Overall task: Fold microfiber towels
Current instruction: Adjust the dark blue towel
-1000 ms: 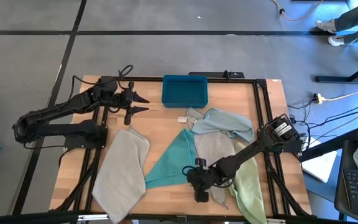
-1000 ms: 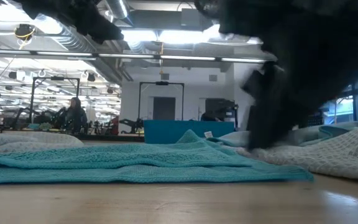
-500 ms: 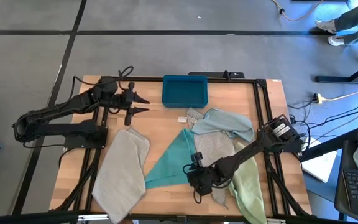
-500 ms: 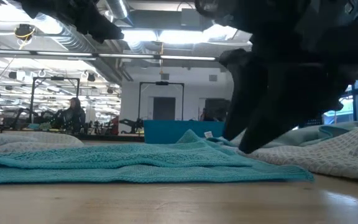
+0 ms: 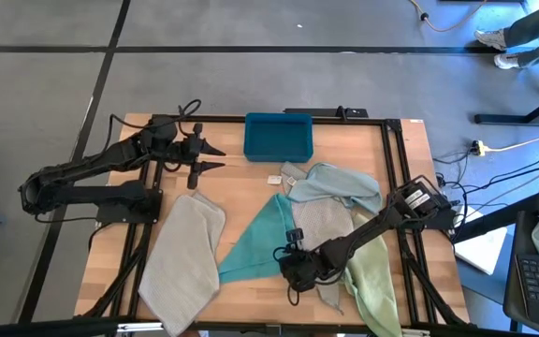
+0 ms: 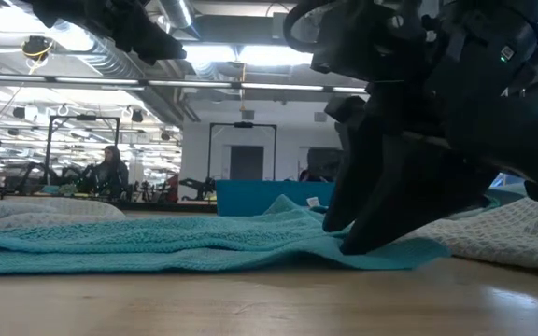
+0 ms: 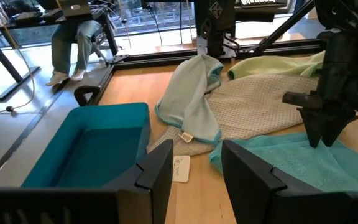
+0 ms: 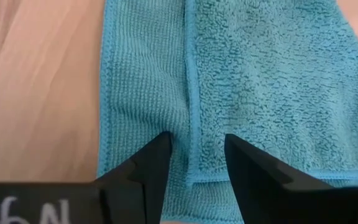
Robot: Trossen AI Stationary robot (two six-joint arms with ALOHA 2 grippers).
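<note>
High view: teal towel (image 5: 262, 241) lies folded as a triangle mid-table, apex toward the blue bin (image 5: 278, 135), long edge running diagonally to the front-left. Right gripper (image 5: 295, 267), fingers parted and empty, presses its near corner. Left gripper (image 5: 215, 156) hovers parted, empty, beside the bin.

- The teal towel (image 8: 253, 93) is being viewed from close above, lying flat on the wooden tabletop (image 8: 36, 87).
- A folded layer of the towel is being shown, its stitched hem lying on a lower layer.
- The right gripper (image 8: 194, 158) is being held just over that hem, its two dark fingers (image 8: 148, 168) standing apart with the hem between them.
</note>
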